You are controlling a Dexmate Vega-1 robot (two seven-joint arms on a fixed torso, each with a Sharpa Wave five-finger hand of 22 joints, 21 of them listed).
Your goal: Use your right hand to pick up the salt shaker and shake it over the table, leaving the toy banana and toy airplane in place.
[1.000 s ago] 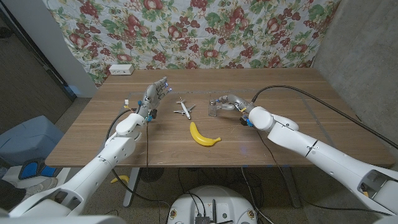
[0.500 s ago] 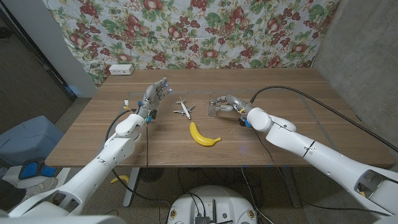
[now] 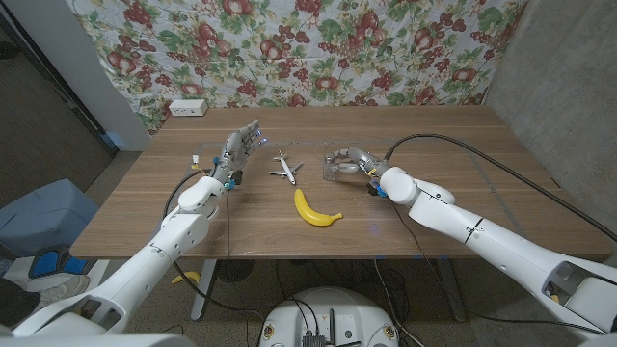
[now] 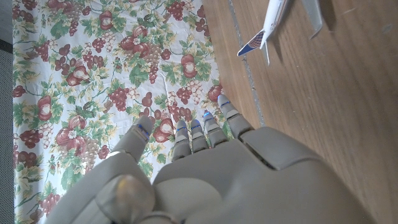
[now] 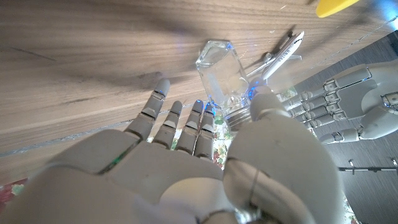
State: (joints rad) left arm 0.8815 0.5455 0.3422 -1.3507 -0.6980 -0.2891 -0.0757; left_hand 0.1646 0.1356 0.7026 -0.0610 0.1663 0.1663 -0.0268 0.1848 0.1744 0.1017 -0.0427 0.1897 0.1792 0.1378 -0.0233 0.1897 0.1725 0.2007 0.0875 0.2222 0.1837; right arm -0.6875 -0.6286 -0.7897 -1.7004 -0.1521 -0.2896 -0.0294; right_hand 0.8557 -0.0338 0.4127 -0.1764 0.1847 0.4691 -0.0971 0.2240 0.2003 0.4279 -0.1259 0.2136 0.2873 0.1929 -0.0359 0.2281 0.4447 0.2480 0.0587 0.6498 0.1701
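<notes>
Slightly further in than a second ago, our right arm keeps its right hand (image 3: 355, 160) curled around the salt shaker (image 5: 221, 77) on the counter (image 3: 463, 154). Our left hand (image 3: 239, 149) stands spread and empty beside the toy airplane (image 3: 285, 171), with the toy banana (image 3: 315, 210) nearer us.

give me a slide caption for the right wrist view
Right hand closing around the clear salt shaker on the wooden table.

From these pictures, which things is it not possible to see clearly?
- Salt shaker, head view: small, half covered by the right hand; firmness of grip unclear.
- Shaker's cap, right wrist view: behind the thumb.
- Toy airplane, left wrist view: cut off by the edge.
- Toy banana, right wrist view: only a tip.
</notes>
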